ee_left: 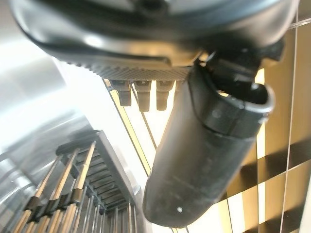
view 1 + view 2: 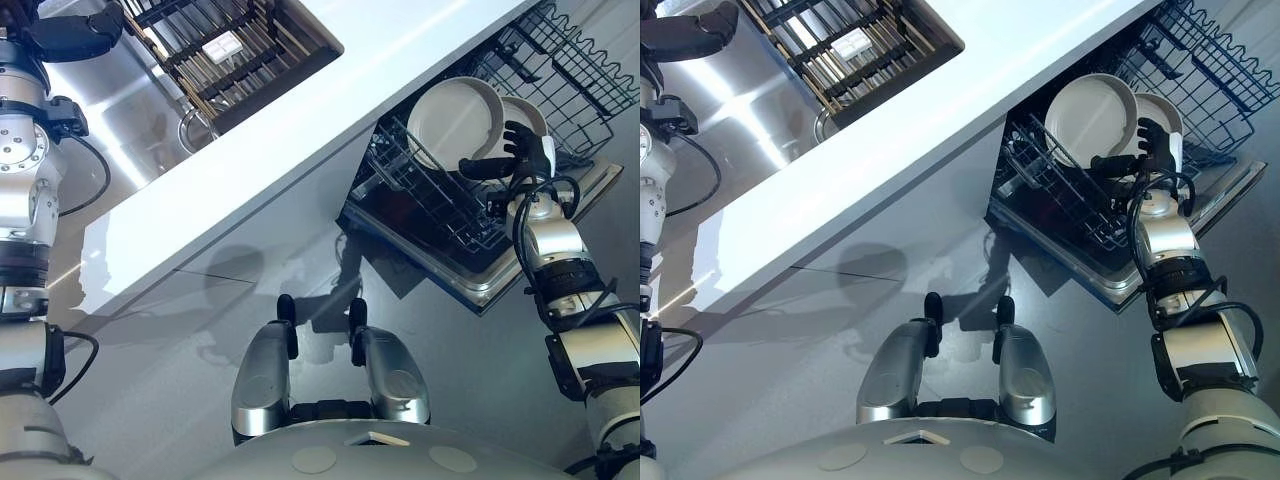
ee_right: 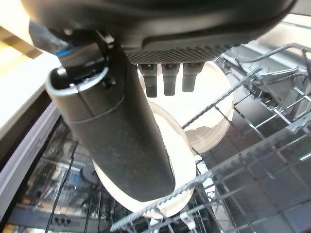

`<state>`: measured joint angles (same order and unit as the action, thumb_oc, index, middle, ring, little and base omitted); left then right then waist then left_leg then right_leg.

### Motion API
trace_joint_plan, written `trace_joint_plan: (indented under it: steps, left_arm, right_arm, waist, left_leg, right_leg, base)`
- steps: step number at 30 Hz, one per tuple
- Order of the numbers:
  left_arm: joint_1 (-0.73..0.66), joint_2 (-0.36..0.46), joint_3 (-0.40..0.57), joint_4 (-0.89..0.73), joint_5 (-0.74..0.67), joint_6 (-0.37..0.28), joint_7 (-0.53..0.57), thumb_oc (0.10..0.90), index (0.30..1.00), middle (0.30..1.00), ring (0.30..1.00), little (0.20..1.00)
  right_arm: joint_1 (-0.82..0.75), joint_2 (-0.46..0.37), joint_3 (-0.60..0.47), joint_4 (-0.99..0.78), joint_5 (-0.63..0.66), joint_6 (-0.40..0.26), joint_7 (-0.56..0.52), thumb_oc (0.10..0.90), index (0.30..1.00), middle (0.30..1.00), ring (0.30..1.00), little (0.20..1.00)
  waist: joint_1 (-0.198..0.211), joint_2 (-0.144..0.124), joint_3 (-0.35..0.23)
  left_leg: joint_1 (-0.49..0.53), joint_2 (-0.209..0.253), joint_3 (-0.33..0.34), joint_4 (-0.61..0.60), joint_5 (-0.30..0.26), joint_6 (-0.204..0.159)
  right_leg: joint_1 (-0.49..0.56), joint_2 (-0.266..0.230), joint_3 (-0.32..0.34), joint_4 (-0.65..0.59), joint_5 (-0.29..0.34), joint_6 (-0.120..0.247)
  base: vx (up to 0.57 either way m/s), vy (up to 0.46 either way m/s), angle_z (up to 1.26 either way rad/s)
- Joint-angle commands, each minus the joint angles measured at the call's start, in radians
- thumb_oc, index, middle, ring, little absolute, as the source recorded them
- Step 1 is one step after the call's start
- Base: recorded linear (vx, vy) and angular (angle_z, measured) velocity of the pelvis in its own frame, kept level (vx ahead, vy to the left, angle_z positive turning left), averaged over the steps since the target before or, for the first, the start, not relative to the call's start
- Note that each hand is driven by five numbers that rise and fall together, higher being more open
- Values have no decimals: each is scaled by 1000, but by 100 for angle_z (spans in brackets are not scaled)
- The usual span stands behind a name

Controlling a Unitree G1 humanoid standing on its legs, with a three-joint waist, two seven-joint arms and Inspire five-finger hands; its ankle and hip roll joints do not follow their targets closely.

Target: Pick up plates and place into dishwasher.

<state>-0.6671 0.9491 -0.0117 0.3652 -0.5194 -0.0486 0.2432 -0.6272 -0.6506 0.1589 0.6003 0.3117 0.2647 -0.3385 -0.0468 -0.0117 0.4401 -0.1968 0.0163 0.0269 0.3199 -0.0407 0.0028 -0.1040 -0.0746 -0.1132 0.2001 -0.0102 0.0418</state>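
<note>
Two white plates are standing on edge in the dishwasher's lower rack point(image 2: 420, 195), the larger plate point(image 2: 450, 118) in front and the smaller plate point(image 2: 530, 110) just behind it, both tilting toward the worktop. The right hand point(image 2: 512, 150) is hanging beside them. Its fingers are pointing up across the smaller plate and its thumb is reaching sideways toward the larger plate's lower rim. The head views are not settling whether the hand is touching either plate. The right wrist view is giving the closer look: the fingers point(image 3: 170, 82) are lying straight in a row, the thumb point(image 3: 121, 131) is spread well apart from them, and nothing is pinched between. It is also showing grey rack wires point(image 3: 214, 170) crossing in front of the larger plate's lower edge. The left hand point(image 2: 75, 35) is hovering over the steel sink point(image 2: 120, 120). Its own wrist view is showing straight fingers point(image 1: 146, 94) and a free thumb above the slats of a drying rack point(image 2: 235, 45) sitting in the sink. The rack is resting over the open dishwasher door point(image 2: 480, 285), with its dark wire far side point(image 2: 575, 60) beyond the plates. The white countertop point(image 2: 300, 120) is running between sink and dishwasher, and its edge is overhanging and hiding the rack's inner part.
</note>
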Motion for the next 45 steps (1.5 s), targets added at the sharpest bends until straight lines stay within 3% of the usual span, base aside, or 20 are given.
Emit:
trace_joint_plan:
  steps: [1,17,21,25,31,41,45]
  left_arm:
    - [84,4,75,-76,-7,-136,12,800,900,900,900,900]
    - [154,3,124,-43,-21,-187,-6,800,900,900,900,900]
    - [145,-13,104,10,-43,-212,-37,800,900,900,900,900]
    - [147,-37,101,30,-59,-237,-51,800,900,900,900,900]
    - [152,-61,99,34,-55,-248,-65,800,900,900,900,900]
    - [148,-74,86,46,-70,-249,-56,800,900,900,900,900]
    - [148,-72,83,36,-69,-233,-50,800,900,900,900,900]
  right_arm:
    - [46,-72,-14,-81,-30,-94,-28,800,900,900,900,900]
    - [156,-57,-102,-215,43,-146,-33,800,900,900,900,900]
    - [172,-19,-115,-184,137,-197,-38,800,900,900,900,900]
    - [212,25,-140,-140,241,-266,25,800,900,900,900,900]
    - [244,49,-136,-56,255,-364,124,800,900,900,900,900]
    - [268,80,-132,127,418,-382,218,800,900,900,900,900]
    - [270,97,-137,170,432,-408,189,800,900,900,900,900]
  waist:
    - [-1,52,-222]
    - [-45,52,-317]
    - [-55,55,-341]
    - [-60,56,-355]
    - [-56,54,-368]
    - [-38,53,-377]
    - [-30,55,-377]
  left_leg:
    - [146,-30,56,-222,2,-29]
    - [223,-20,82,-291,5,-40]
    - [240,-14,87,-318,15,-45]
    - [249,-10,89,-326,17,-45]
    - [256,-12,83,-314,6,-41]
    - [261,-17,55,-313,-3,-40]
    - [267,-20,45,-318,-4,-38]
  right_leg:
    - [24,20,-9,70,-120,56]
    - [82,27,-3,19,-112,76]
    - [94,33,-8,-4,-104,75]
    - [99,35,-13,-3,-100,74]
    - [104,37,-19,5,-108,67]
    - [120,39,-35,-7,-114,57]
    - [122,39,-41,-4,-114,56]
  base:
    - [-21,-15,-4]
    - [-50,-34,-8]
    - [-105,-11,-10]
    - [-58,1,-8]
    - [-8,0,-3]
    - [-2,-1,7]
    - [11,0,8]
